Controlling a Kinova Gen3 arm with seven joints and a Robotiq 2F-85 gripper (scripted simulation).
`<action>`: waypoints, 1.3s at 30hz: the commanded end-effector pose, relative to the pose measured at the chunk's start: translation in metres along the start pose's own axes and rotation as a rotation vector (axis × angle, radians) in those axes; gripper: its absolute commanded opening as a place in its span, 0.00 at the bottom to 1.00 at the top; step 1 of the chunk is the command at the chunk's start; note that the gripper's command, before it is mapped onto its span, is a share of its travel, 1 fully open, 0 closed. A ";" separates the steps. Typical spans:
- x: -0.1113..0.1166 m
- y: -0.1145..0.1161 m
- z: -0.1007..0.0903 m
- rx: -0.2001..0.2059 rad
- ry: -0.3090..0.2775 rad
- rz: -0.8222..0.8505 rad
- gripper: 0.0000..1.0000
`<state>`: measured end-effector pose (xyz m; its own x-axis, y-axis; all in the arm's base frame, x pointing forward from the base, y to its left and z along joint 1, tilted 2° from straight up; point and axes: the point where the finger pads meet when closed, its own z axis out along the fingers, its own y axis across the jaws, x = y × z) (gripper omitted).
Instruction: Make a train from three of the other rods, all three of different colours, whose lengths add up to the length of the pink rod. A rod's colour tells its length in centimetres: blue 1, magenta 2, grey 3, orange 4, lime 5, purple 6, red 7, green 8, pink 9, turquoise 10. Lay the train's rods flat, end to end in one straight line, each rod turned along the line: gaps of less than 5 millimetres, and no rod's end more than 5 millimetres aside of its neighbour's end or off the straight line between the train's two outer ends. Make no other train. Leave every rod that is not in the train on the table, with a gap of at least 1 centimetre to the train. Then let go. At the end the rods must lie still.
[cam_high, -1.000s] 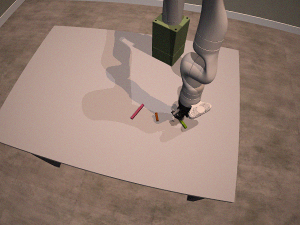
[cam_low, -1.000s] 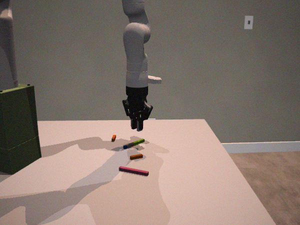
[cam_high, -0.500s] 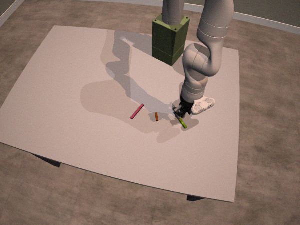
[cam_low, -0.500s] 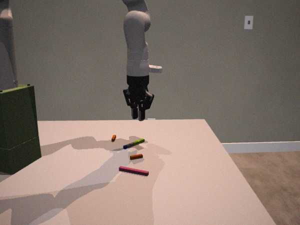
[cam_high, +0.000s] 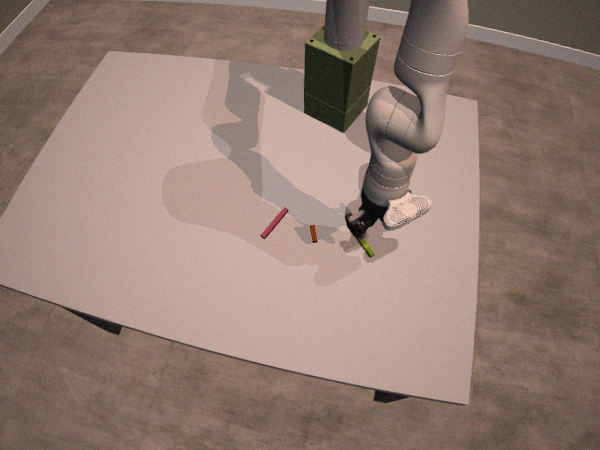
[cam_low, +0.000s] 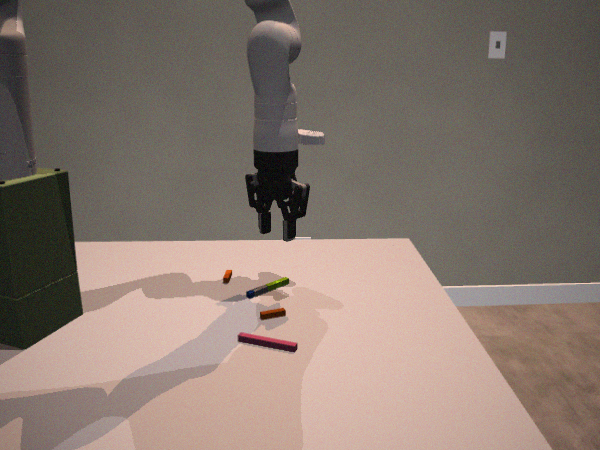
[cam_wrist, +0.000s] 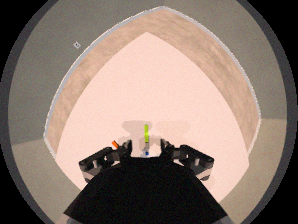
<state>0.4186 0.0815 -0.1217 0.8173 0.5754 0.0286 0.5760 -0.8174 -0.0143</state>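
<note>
My fingers stand apart, the gripper (cam_high: 356, 235) (cam_low: 276, 235) (cam_wrist: 146, 144) empty above the pale table (cam_high: 200, 300) (cam_low: 400, 380) (cam_wrist: 145, 85). The lime rod (cam_high: 366, 247) (cam_low: 278, 285) (cam_wrist: 146, 133) lies flat there, in line with grey and blue (a tidy row); the pink rod (cam_high: 274, 223) (cam_low: 267, 342) lies apart. Behind, a grey-green wall (cam_low: 400, 125) meets brown floor (cam_high: 530, 250) (cam_low: 520, 345).

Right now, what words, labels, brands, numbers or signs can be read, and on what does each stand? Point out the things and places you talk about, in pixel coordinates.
None can be read.
Wall plate (cam_low: 492, 51) (cam_wrist: 75, 43): a small dark mark, too blurred to make out as text.
Rods, arm, gripper (cam_low: 276, 235) (cam_wrist: 146, 144): no legible lettering.

Steep top, low exterior, wrist views.
</note>
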 end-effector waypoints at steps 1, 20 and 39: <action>0.001 0.000 -0.001 -0.001 0.002 0.000 1.00; 0.001 0.000 -0.046 -0.001 0.002 0.000 1.00; 0.001 0.000 -0.090 -0.001 0.002 0.000 1.00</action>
<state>0.4167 0.0780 -0.0333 0.8182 0.5743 0.0264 0.5747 -0.8182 -0.0147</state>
